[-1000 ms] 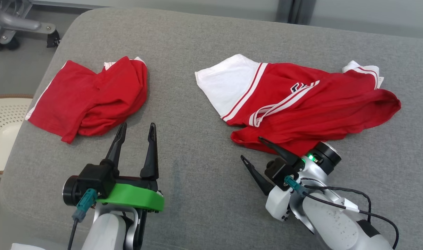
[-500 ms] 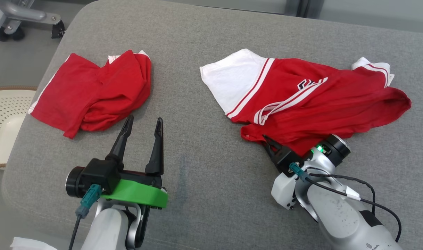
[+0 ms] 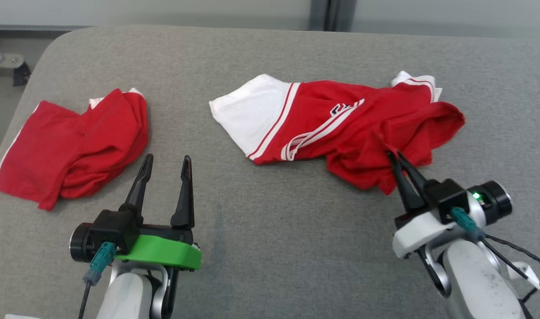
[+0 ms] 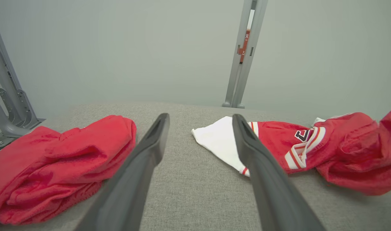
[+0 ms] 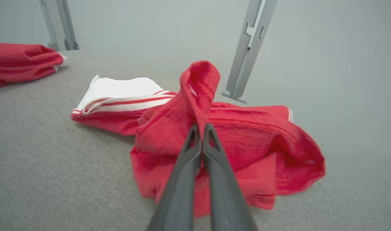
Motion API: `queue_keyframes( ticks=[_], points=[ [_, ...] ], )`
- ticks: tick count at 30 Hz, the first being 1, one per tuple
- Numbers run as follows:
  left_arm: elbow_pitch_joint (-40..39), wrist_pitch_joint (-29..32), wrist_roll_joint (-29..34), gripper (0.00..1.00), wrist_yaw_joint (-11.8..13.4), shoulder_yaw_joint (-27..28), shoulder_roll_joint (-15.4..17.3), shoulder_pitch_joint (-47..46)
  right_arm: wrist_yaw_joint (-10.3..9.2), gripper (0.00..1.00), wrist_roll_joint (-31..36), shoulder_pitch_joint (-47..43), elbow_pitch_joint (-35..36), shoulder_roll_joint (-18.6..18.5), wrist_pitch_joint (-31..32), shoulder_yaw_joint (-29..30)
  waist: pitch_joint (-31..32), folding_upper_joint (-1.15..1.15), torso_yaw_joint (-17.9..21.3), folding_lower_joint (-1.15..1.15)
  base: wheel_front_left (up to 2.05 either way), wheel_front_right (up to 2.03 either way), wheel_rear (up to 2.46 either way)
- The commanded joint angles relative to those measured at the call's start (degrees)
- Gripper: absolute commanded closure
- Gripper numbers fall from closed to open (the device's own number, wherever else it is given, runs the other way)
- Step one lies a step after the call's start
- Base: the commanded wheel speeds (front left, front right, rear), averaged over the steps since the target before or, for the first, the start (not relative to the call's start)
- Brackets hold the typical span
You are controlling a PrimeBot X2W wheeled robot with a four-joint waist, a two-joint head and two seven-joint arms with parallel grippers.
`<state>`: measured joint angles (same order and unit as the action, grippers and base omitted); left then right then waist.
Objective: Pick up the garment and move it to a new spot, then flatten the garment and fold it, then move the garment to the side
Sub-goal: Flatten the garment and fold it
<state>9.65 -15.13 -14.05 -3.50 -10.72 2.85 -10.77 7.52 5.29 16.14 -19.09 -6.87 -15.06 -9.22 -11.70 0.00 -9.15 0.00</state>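
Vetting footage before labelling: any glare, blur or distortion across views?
Head view: even soft light, no glare, faint shadows under the jersey and the folded red garment. Left wrist view: left pincer looms large, soft toward the bottom edge. Right wrist view: right pincer soft up close; post behind leans, probably the wide lens.

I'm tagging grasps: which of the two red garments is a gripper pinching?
The garment with the white sleeve and striped trim, on the robot's right: the right gripper is shut on its edge. The red bundle at left lies untouched.
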Motion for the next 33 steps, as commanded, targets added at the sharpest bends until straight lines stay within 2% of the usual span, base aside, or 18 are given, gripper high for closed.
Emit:
queue_keyframes(
  ticks=[1, 9, 13, 16, 17, 18, 23, 30, 33],
  points=[
    [-0.1, 0.0, 0.2, 0.0, -0.2, 0.4, 0.1, 0.8, -0.05, 1.0, -0.6, -1.9, 1.5, -0.3, -0.2, 1.5, 2.2, 0.0, 4.9, 0.0, 0.0, 0.0, 0.0],
    [0.0, 0.0, 0.7, 0.0, -0.7, 0.7, 0.1, 0.6, -0.05, 1.0, -2.3, -9.7, 7.0, 0.1, -0.2, 12.3, 2.7, 0.0, 11.1, 0.0, 0.0, 0.0, 0.0],
    [0.1, 0.0, 0.9, 0.0, -0.8, 0.7, 0.1, 0.3, -0.05, 1.0, -1.1, -11.3, 5.7, 0.5, -0.2, 17.7, 2.3, 0.0, 12.4, 0.0, 0.0, 0.0, 0.0],
    [0.4, 0.0, 1.2, 0.0, -0.9, 0.6, 0.1, 0.2, -0.05, 1.0, -0.2, -11.4, 1.8, 0.7, -0.1, 21.1, 2.0, 0.0, 13.0, 0.0, 0.0, 0.0, 0.0],
    [0.5, 0.0, 1.2, 0.0, -1.0, 0.5, 0.1, 0.1, -0.05, 0.04, 0.5, -11.0, 0.5, 0.8, 0.0, 21.7, 2.0, 0.0, 13.1, 0.0, 0.0, 0.0, 0.0],
    [0.6, 0.0, 1.3, 0.0, -1.0, 0.5, 0.1, 0.0, -0.06, 0.0, 0.3, -10.0, -1.1, 1.1, 0.2, 22.8, 1.9, 0.0, 13.1, 0.0, 0.0, 0.0, 0.0],
    [0.9, 0.0, 1.2, 0.0, -1.1, 0.5, 0.1, -0.5, -0.05, 0.0, -1.8, -6.7, -1.1, 2.6, -0.1, 23.4, 1.9, 0.0, 12.9, 0.0, 0.0, 0.0, 0.0],
    [0.9, 0.0, 0.9, 0.0, -1.1, 0.2, 0.1, -0.2, -0.05, 0.0, -5.9, -6.4, 12.2, 3.6, -0.2, 15.9, 2.5, 0.0, 11.4, 0.0, 0.0, 0.0, 0.0],
    [0.7, 0.0, 0.7, 0.0, -1.0, -0.1, 0.1, 0.2, -0.05, 0.0, -7.4, -7.3, 15.5, 3.7, -0.2, 12.0, 3.0, 0.0, 10.6, 0.0, 0.0, 0.0, 0.0]
  ],
)
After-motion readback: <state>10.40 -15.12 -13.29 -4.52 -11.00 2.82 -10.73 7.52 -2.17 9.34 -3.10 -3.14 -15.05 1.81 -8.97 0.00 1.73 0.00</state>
